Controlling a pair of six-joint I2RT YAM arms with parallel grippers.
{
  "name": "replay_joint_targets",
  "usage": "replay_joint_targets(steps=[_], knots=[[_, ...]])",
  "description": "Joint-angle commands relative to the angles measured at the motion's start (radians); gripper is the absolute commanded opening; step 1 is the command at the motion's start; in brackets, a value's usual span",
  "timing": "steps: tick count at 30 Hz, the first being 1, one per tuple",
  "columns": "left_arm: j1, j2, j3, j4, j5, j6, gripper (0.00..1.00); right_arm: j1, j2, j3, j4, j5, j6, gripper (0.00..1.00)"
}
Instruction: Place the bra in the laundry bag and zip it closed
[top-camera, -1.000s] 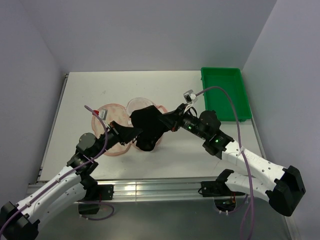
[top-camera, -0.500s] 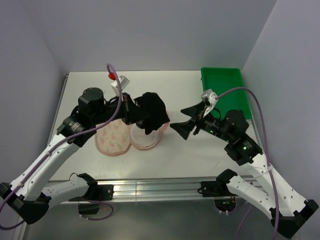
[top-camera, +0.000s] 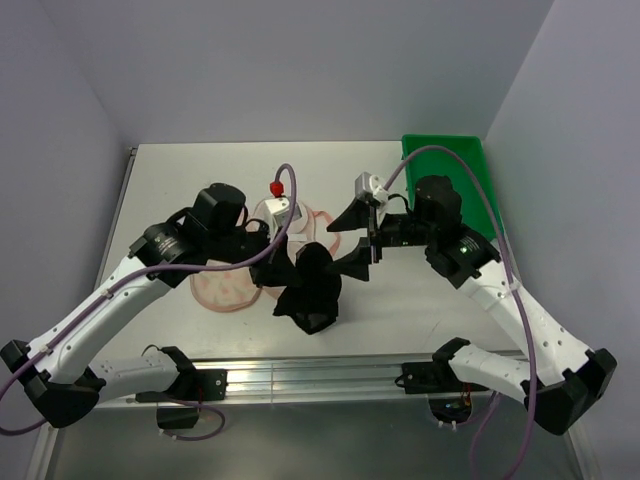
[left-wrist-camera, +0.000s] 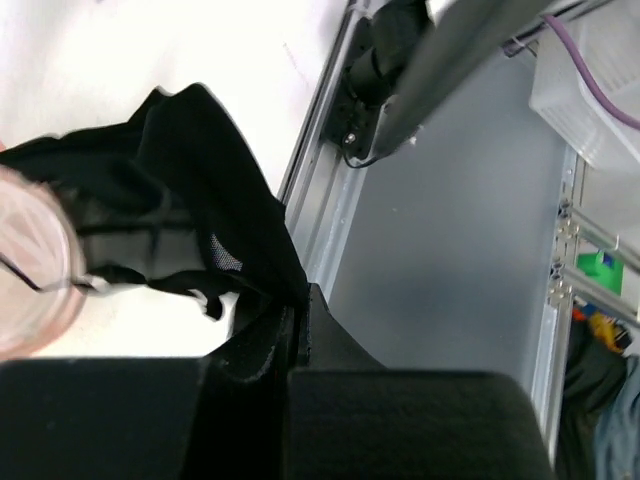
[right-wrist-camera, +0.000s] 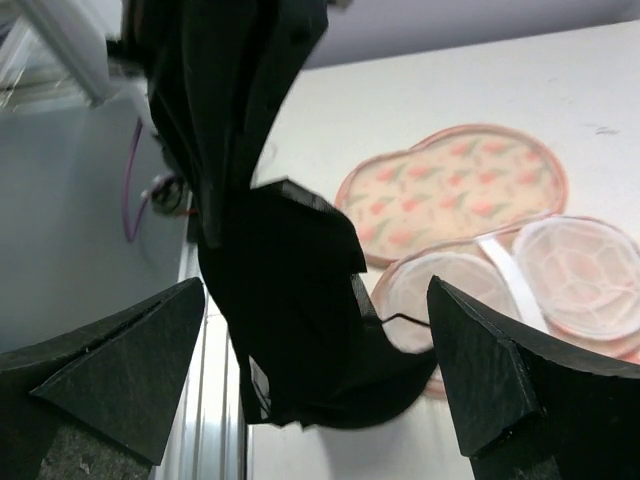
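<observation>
Left end effector (top-camera: 278, 262) pressed together, pinching top edge of small soft black fabric bra (top-camera: 312, 295). Bra hangs from it over white counter (top-camera: 170, 190), right at near edge of flat peach-pink two-lobed mesh laundry bag (top-camera: 225, 288). Can't tell if bra's bottom touches counter. Right end effector (top-camera: 338, 245) spread wide, just right of bra, not gripping it.

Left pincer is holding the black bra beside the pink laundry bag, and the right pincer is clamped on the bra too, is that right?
Not quite: the right pincer is open, fingers spread either side of the bra, not gripping it; the right wrist view shows it. The left pincer does hold the bra beside the laundry bag.
</observation>
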Motion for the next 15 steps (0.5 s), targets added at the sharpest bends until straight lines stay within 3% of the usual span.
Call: replay_joint_targets(steps=[1, 6, 10, 13, 15], knots=[[-0.011, -0.005, 0.066, -0.007, 0.077, 0.115, 0.00, -0.003, 0.047, 0.083, -0.084, -0.124, -0.111, 1.00], [-0.028, -0.021, 0.068, 0.003, 0.138, 0.155, 0.00, -0.003, 0.129, 0.074, -0.052, -0.263, -0.153, 1.00], [-0.042, -0.008, 0.054, -0.003, 0.134, 0.163, 0.00, 0.016, 0.156, 0.057, 0.075, -0.365, -0.096, 1.00], [-0.043, 0.003, 0.063, -0.007, 0.122, 0.163, 0.00, 0.057, 0.184, 0.098, -0.056, -0.361, -0.199, 1.00], [-0.043, 0.005, 0.073, -0.007, 0.125, 0.164, 0.00, 0.068, 0.196, 0.091, -0.046, -0.364, -0.210, 0.98]])
